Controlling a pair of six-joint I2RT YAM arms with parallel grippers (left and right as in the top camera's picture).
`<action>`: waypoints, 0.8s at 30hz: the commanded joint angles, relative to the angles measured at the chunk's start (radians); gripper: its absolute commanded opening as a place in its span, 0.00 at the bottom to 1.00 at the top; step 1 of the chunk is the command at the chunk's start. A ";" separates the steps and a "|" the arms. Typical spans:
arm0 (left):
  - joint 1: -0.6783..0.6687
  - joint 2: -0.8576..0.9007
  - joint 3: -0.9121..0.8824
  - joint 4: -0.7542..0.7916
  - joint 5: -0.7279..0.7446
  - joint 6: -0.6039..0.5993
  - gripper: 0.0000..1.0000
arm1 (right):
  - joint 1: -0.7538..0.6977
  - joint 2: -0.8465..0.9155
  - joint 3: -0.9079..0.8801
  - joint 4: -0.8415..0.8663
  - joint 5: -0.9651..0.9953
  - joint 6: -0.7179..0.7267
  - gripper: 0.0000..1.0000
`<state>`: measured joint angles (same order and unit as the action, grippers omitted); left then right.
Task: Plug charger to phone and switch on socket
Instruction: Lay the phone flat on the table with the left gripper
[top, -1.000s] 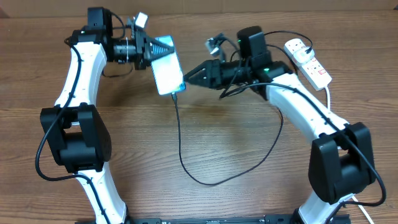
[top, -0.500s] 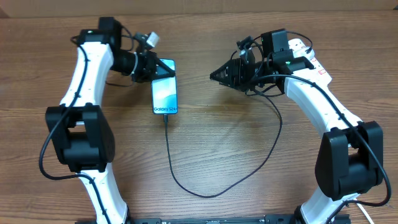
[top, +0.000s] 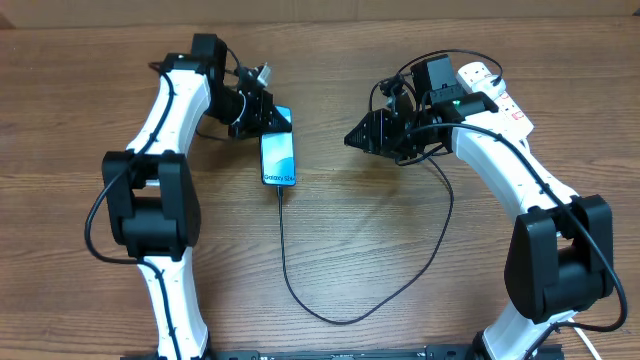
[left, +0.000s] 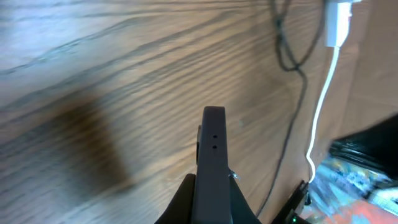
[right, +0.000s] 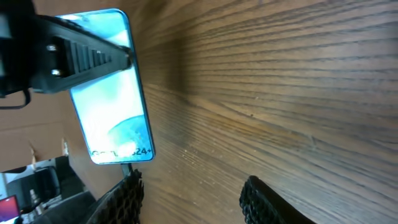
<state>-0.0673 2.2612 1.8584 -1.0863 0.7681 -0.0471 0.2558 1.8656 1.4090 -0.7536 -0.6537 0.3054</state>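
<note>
Next, lay down phone (top: 279, 158), clamped at one end by left gripper (top: 266, 115), charger (top: 283, 250) apparently seated at the other. Swing right gripper (top: 350, 138), jaws apart, empty, right of phone, to socket (top: 508, 103) farther right; switch on squarely.

The phone (top: 279, 158) is shown with a bright cyan-blue screen, dark lettering and dark edges. The cable (top: 281, 225) is coloured black. The worktop (top: 360, 230) is patterned in brown wood grain with darker streaks. The power strip (top: 492, 88) is coloured white. The left arm (top: 165, 110) and the right arm (top: 500, 160) are finished in white with black joints.
</note>
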 joint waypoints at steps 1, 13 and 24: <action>0.001 0.035 0.007 0.003 -0.003 -0.027 0.04 | 0.005 -0.010 0.013 0.000 0.025 -0.023 0.52; -0.008 0.084 0.006 0.015 -0.143 -0.028 0.04 | 0.037 -0.010 0.013 -0.001 0.071 -0.049 0.61; -0.056 0.088 0.006 0.087 -0.218 -0.030 0.04 | 0.043 -0.010 0.013 -0.001 0.096 -0.049 0.62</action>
<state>-0.1047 2.3425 1.8584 -1.0157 0.5526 -0.0608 0.2951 1.8656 1.4090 -0.7551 -0.5739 0.2642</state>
